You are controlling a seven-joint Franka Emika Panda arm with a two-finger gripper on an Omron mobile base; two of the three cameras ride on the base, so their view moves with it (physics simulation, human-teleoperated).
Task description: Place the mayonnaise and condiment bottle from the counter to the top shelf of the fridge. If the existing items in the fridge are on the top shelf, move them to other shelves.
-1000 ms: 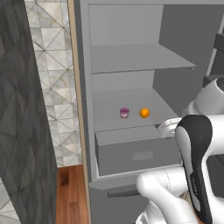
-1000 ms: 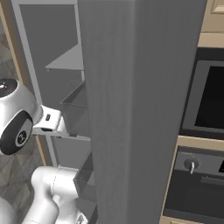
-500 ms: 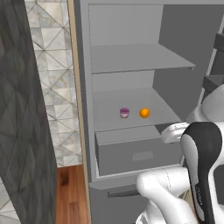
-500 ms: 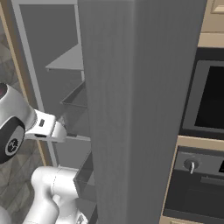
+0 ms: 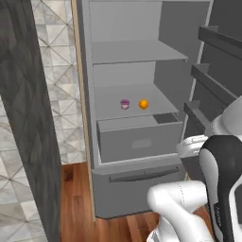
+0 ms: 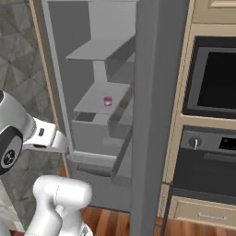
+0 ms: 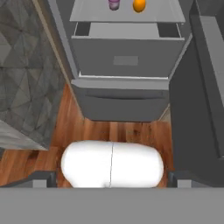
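Left base view looks straight into the tall plain grey fridge [image 5: 142, 108], whose door stands swung wide to the right. Its thin flat light-grey top shelf [image 5: 137, 51] lies bare across the cavity. One level down, on another thin grey shelf panel [image 5: 106, 100], stand the tiny pink-purple cup with a whitish band [image 5: 125, 104] and, just beside it to the right, the small round orange fruit [image 5: 143, 104]; the two are close but apart. Directly under that shelf a boxy grey drawer [image 5: 139, 137] is pulled partway out.

From the right base view the cup [image 6: 108, 101] shows on the same lower shelf, past the edge of the open door, and a black built-in oven [image 6: 209, 87] in beige cabinetry sits to the right of the fridge.

The hand view looks down at the drawer front [image 7: 127, 57] and the reddish-brown wood-plank floor [image 7: 87, 131] before the fridge, with the cup [image 7: 114, 4] and the fruit [image 7: 139, 5] at its top edge. The two-finger gripper [image 7: 112, 178] hangs low outside the fridge, its dark fingertips [image 7: 43, 178] spread far to either side, released and grasping nothing.

I cannot spot the mayonnaise jar or the condiment bottle from where these cameras look.
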